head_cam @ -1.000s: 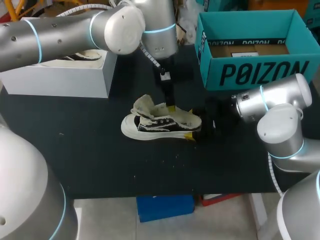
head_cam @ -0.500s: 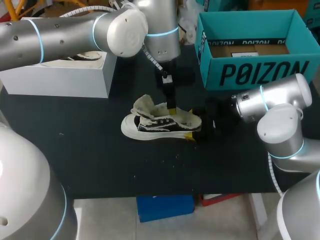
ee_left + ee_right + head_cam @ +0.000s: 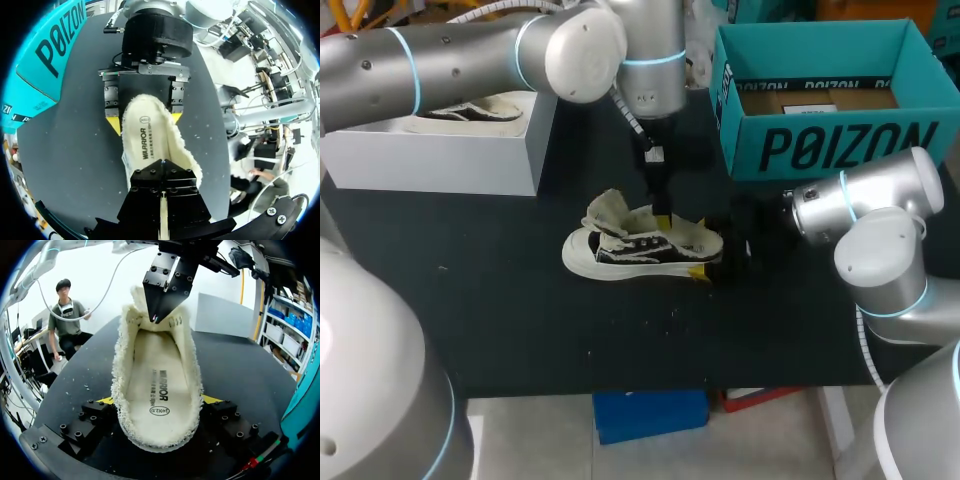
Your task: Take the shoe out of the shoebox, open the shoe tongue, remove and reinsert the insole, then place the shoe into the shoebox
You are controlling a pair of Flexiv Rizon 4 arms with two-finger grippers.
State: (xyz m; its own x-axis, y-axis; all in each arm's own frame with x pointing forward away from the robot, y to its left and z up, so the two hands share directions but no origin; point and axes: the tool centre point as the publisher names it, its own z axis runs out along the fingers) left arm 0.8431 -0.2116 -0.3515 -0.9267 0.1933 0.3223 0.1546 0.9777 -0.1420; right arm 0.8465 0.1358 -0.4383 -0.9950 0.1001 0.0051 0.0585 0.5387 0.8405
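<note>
From above, the shoe [image 3: 640,250] lies on its sole in the middle of the black desk [image 3: 520,330], out of the teal shoebox [image 3: 820,140], which sits well apart at the far right. Its long axis runs across the desk, heel toward the right arm. The right end effector [image 3: 712,256] is clamped on that heel. The left end effector [image 3: 661,206] hangs straight down over the opening.

In the left wrist view, the left end effector's black fingers are together in a narrow wedge directly over the cream insole [image 3: 147,137]. I cannot tell whether they nip anything. Ahead, yellow tips press the heel from both sides.

In the right wrist view, the shoe stretches away from the heel grip. The insole lies flat inside, and the left arm's tip comes down at the far end, near the raised tongue [image 3: 142,300]. I judge the insole step is in hand. The left arm is the nearer one to lift the insole out, while the right arm steadies the shoe.
</note>
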